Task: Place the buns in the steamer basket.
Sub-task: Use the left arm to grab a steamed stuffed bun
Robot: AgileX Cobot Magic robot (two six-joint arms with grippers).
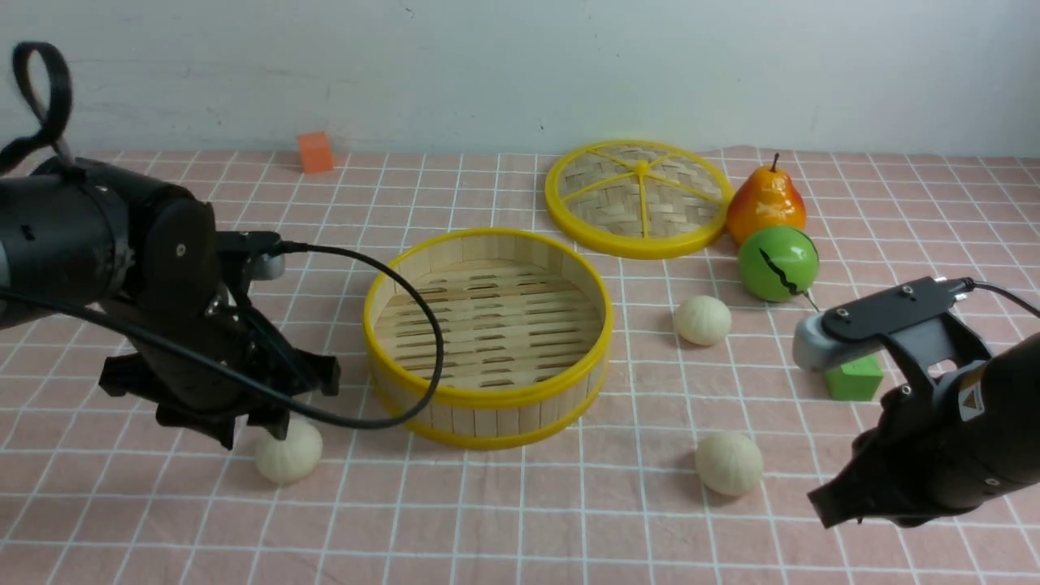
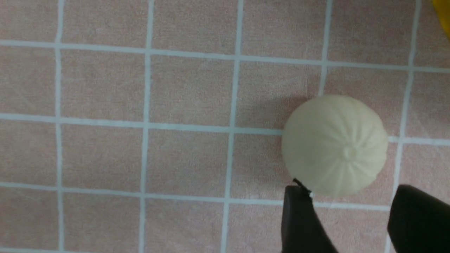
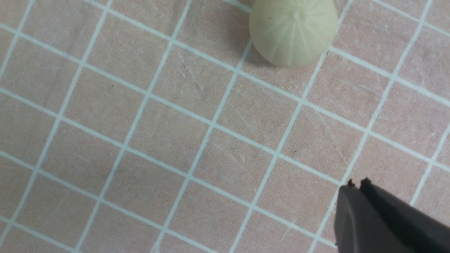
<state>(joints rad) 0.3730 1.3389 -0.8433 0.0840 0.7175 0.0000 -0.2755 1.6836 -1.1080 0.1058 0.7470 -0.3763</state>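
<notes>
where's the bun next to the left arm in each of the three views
Front view: the bun sits low on the left, under the left pincer, left of the basket.
Left wrist view: the bun lies just ahead of the open left pincer.
Right wrist view: not in it; another bun shows there.
Shared landmark: the basket's yellow rim, in the front and left wrist views.

Three cream pleated buns (image 1: 289, 452) outside upright bamboo steamer basket (image 1: 487, 418): one left, two right.
</notes>
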